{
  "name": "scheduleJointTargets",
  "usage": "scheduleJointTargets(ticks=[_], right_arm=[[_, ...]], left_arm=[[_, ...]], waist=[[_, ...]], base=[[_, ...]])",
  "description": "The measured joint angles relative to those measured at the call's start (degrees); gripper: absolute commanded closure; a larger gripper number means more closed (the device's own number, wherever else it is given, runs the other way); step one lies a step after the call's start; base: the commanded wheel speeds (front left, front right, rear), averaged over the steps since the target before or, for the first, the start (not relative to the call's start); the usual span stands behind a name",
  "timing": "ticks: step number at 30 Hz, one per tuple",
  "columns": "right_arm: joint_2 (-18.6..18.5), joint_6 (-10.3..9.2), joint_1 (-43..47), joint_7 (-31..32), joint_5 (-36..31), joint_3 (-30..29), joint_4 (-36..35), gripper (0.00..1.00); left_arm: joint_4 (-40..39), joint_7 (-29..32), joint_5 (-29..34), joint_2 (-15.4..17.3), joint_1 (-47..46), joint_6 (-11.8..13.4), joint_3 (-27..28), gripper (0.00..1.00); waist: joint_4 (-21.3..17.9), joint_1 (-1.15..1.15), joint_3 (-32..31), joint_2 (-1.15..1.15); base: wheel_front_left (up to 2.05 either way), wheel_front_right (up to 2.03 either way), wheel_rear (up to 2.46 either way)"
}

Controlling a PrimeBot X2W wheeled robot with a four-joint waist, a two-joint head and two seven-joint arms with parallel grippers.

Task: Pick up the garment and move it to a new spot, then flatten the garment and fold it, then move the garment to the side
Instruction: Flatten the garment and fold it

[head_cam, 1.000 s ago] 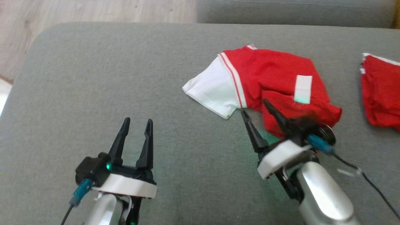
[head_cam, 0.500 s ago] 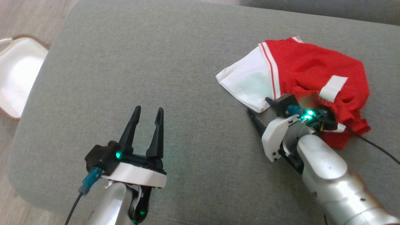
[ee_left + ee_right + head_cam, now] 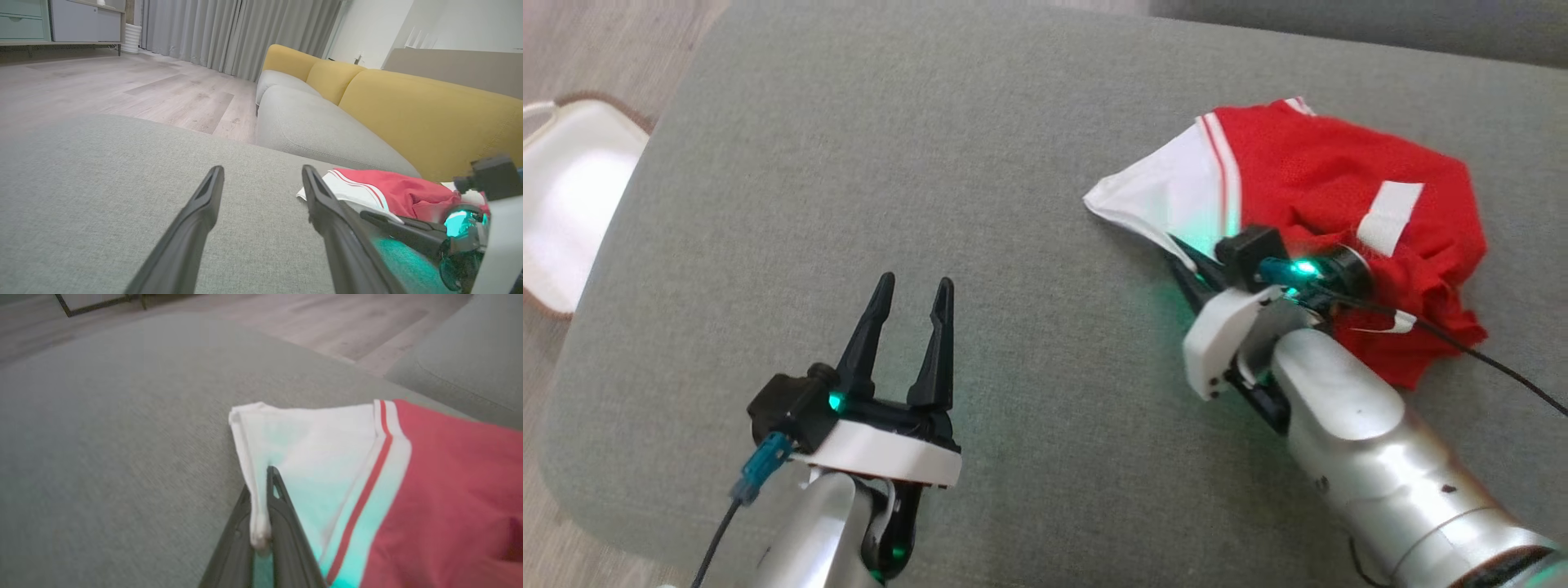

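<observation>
We see the shirt [image 3: 1347, 180] crumpled on the right part of the grey cushion [image 3: 890, 147]. Its long axis runs across our head view, with the white sleeve end pointing to our left and the red bulk to our right. Our right gripper [image 3: 1180, 253] has its fingers pressed together, pinching the near hem of the white sleeve, which stands up in a fold between them. Our left gripper [image 3: 915, 284] is spread wide over the cushion, well apart from the shirt.
</observation>
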Motion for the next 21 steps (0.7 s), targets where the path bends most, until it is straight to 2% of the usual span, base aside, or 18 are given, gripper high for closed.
scheduleJointTargets(ticks=[6,11,14,17,21], right_arm=[[0.31,0.00,-2.44,-3.12,10.33,8.53,-11.12,1.00],[0.42,0.00,-7.56,-4.46,17.00,10.69,-20.27,1.00],[0.43,0.00,-9.40,-4.17,20.37,9.42,-23.81,1.00],[0.25,0.00,-10.73,-2.40,22.62,5.49,-24.99,1.00],[-3.46,0.00,-13.23,0.86,24.84,-1.82,-23.37,1.00]], left_arm=[[0.37,0.00,0.00,-0.02,0.26,-0.41,0.04,0.00],[0.42,0.00,0.00,-0.03,0.98,-0.41,0.54,0.00],[0.38,0.00,0.00,-0.02,2.23,-0.41,1.01,0.00],[0.32,0.00,0.00,-0.02,2.99,-0.41,1.16,0.00],[-0.21,-0.01,0.00,-0.01,2.99,-0.41,1.08,0.00]], waist=[[-1.53,-0.01,-2.56,0.00],[-2.27,-0.01,-4.75,0.00],[-2.45,-0.01,-5.69,0.00],[-2.35,-0.01,-6.00,0.00],[-1.54,-0.01,-5.47,0.00]], base=[[0.00,0.00,0.00],[0.00,0.00,0.00],[0.00,0.00,0.00],[0.00,0.00,0.00],[0.00,0.00,0.00]])
